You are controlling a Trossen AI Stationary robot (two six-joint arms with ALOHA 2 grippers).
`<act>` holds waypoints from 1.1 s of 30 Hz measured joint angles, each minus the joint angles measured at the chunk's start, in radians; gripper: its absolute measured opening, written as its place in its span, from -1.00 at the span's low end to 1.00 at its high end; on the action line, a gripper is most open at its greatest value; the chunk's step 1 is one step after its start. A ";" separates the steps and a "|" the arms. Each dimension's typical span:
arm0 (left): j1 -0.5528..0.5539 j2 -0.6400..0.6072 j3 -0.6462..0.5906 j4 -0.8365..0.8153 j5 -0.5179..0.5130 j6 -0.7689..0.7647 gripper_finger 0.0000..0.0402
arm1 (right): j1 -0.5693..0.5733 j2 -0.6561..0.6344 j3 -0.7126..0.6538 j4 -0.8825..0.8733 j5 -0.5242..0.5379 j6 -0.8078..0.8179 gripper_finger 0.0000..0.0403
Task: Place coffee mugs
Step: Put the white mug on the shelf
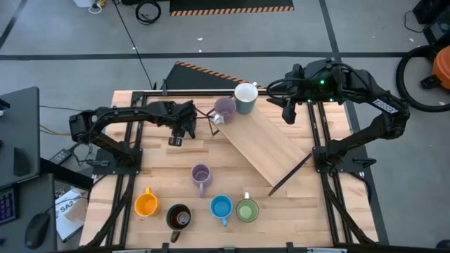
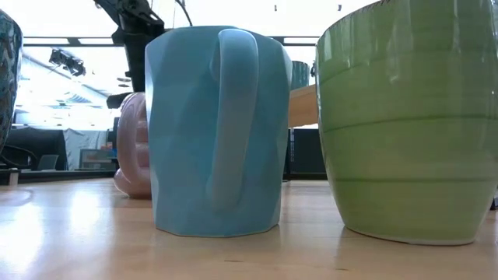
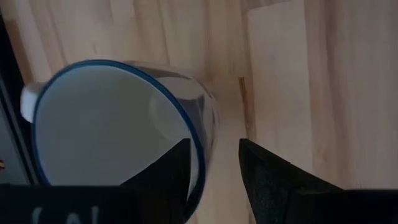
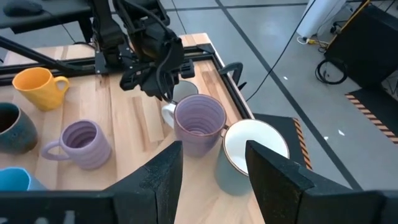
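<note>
Mugs (image 1: 221,206) upright, visibly empty.

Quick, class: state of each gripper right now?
Left gripper: jaws open around the rim of a white mug, not clamped.
Right gripper: jaws open, empty, above the lavender mug and a teal mug.

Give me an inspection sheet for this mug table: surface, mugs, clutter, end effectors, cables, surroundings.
Surface: pale wooden table, with a loose wooden board lying diagonally.
Job's things: orange mug, dark mug, blue mug, green mug in a front row; lavender mug behind them; second lavender mug and teal mug at the board's far end.
Clutter: nothing seen.
End effectors: left end effector open beside a blue-rimmed white mug; right end effector open, empty.
Cables: black cables on the floor.
Surroundings: orange vacuum, striped mat.
</note>
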 joint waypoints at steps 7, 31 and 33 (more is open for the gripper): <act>0.006 0.000 0.000 0.022 0.006 -0.005 -0.41 | 0.000 0.000 0.000 0.000 -0.002 0.000 -0.10; 0.019 0.000 0.370 -0.334 0.062 -0.162 -0.87 | -0.005 0.000 0.001 0.014 -0.012 -0.027 -0.10; 0.019 0.000 0.456 -0.384 0.061 -0.164 -0.87 | -0.005 0.000 0.001 0.014 -0.011 -0.027 -0.10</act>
